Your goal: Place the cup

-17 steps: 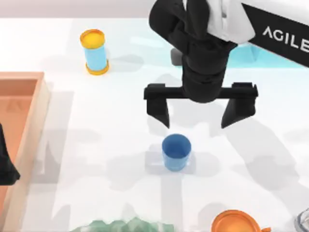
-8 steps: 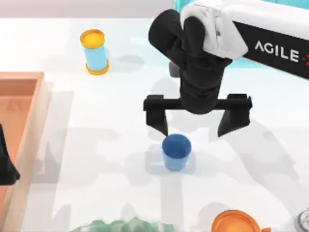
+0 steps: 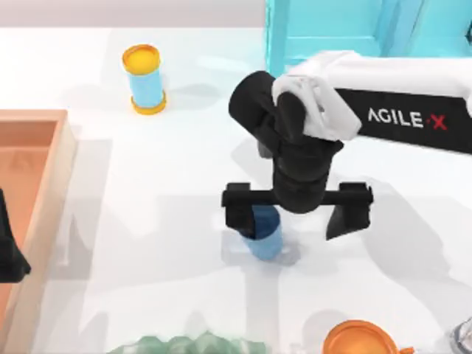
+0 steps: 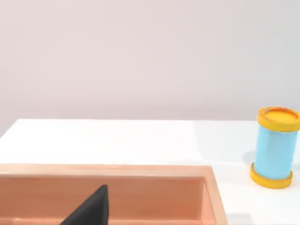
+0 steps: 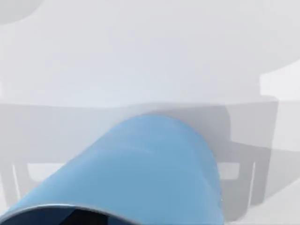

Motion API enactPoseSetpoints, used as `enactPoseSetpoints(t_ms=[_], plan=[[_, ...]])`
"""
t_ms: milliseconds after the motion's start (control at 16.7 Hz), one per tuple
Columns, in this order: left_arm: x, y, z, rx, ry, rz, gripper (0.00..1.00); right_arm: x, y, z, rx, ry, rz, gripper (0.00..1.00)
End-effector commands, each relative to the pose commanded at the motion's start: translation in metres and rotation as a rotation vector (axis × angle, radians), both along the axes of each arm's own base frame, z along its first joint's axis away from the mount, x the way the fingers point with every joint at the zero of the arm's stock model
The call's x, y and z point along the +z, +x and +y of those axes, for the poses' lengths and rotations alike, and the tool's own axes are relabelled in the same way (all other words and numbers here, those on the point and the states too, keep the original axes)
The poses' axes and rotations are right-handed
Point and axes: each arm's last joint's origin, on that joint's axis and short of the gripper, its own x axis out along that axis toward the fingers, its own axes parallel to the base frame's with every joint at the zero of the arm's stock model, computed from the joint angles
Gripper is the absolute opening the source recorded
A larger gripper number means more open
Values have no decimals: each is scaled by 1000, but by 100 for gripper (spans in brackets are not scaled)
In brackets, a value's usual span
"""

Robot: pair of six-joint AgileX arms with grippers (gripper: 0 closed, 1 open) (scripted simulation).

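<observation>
From above, the right gripper (image 3: 295,217), fingers spread wide, straddles the right wall of the cup (image 3: 265,234) standing mid-table, one finger inside at its 9 o'clock rim; nothing is grasped yet. The right wrist view shows the cup (image 5: 150,173) close beneath, so lifting and placing apparently remain. The left arm sits parked over the wooden tray (image 3: 37,184).

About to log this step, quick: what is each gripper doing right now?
Right gripper: open, fingers spread wide, lowered over the cup's right wall, not gripping it.
Left gripper: parked at the table's left edge by the wooden tray; state cannot be told.
</observation>
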Motion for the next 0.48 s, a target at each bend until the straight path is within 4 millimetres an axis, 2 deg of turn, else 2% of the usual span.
enactPoseSetpoints(t_ms=[120, 480], plan=[[0, 0, 0, 0, 0, 0, 100, 0, 0, 0, 0, 0, 0, 100], [0, 0, 0, 0, 0, 0, 100, 0, 0, 0, 0, 0, 0, 55]])
